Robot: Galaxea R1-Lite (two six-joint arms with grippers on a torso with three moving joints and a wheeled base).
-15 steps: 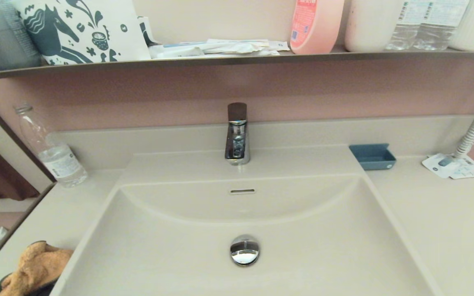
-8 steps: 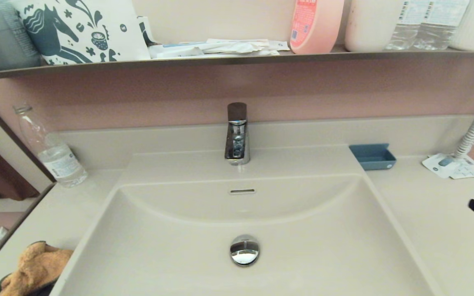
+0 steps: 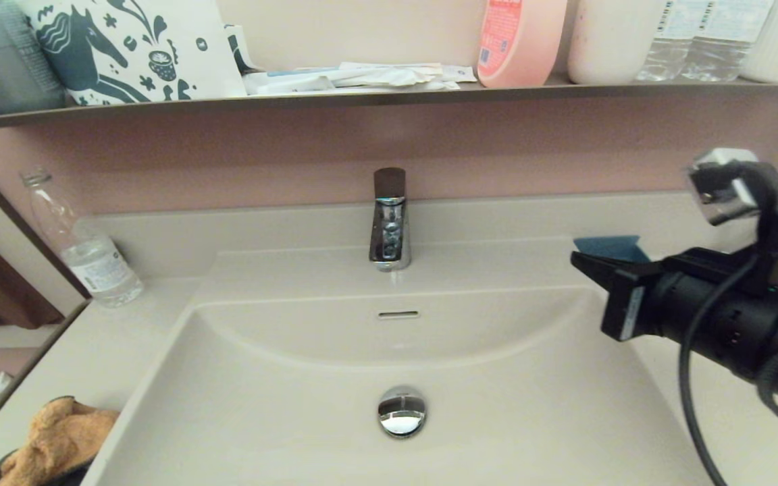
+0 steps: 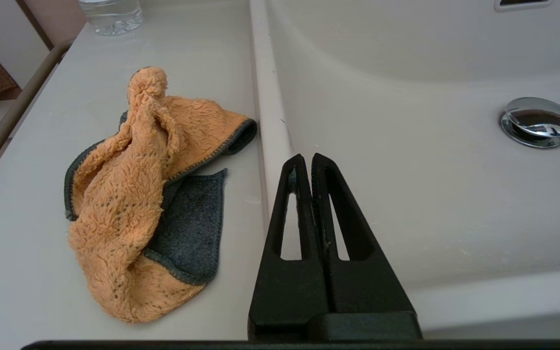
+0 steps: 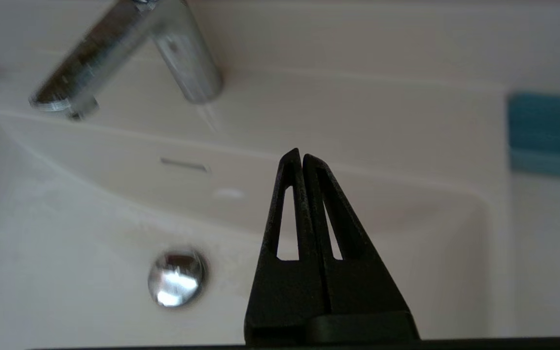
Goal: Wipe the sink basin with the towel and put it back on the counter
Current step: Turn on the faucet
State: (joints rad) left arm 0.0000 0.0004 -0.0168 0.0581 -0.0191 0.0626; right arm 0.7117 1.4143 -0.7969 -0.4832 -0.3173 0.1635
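Observation:
The orange-tan towel (image 3: 58,442) (image 4: 139,194), with a dark grey underside, lies crumpled on the counter (image 3: 92,351) left of the sink basin (image 3: 294,418). In the left wrist view my left gripper (image 4: 306,158) is shut and empty, over the basin's left rim, a short way right of the towel; it is out of the head view. My right gripper (image 3: 581,260) (image 5: 298,154) is shut and empty, hovering above the basin's right rear corner and pointing left. The chrome drain plug (image 3: 401,410) sits mid-basin, and the overflow slot (image 3: 397,314) is in the back wall.
A chrome faucet (image 3: 389,219) stands behind the basin. A clear bottle (image 3: 82,246) is at the back left of the counter, and a blue dish (image 3: 608,248) sits behind my right gripper. A shelf (image 3: 362,98) above holds bottles and packets.
My right arm has swung in from the right edge to above the basin's right rear corner, now partly covering the blue dish. The towel has not moved.

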